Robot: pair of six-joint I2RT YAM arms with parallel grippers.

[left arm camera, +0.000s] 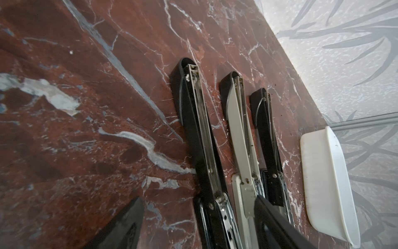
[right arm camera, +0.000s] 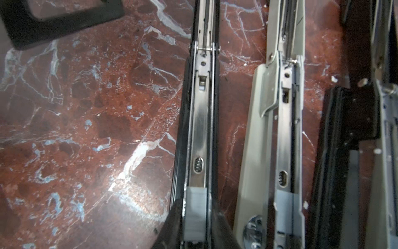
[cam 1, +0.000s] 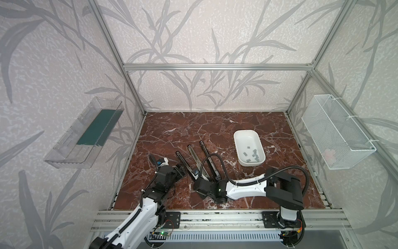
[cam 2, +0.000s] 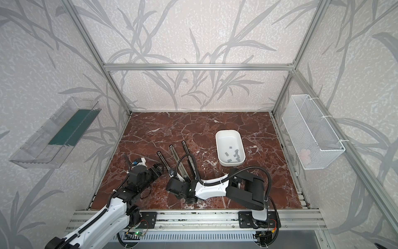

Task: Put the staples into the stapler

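White rectangular plastic tray (cam 1: 245, 138) holds loose grey metal staples (cam 1: 255, 153). One strip (right arm camera: 195, 207) lies in the long black stapler's (right arm camera: 201, 120) channel, between the right gripper's (right arm camera: 196, 217) narrow jaws; hold unclear. Left gripper (left arm camera: 198, 199) is spread wide.

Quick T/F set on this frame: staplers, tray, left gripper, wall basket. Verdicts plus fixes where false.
1. Three staplers lie opened on the marble table. True.
2. The white tray is empty. False: grey staples lie in it.
3. The left gripper is open. True.
4. The middle stapler is black. False: it is light grey; its neighbours are black.
5. The wire basket hangs on the left wall. False: it hangs on the right wall.
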